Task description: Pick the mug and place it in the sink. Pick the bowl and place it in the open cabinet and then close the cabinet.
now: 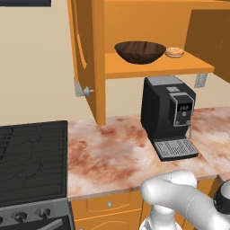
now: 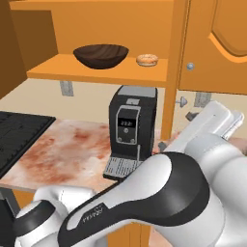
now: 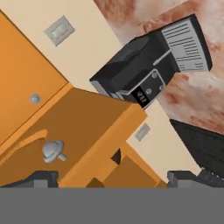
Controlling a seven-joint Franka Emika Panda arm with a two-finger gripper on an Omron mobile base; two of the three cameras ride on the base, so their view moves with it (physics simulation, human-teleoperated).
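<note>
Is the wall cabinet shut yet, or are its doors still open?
Open. Both cabinet doors stand swung out, leaving the bowl on the shelf in plain sight.

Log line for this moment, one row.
bowl: on cabinet shelf | doors: open | gripper: open, at right door

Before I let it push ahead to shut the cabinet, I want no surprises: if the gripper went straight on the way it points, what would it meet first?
Probably the cabinet's open right door: its edge and silver knob sit just beyond the gripper, between the fingertips. Depth is hard to judge.
</note>
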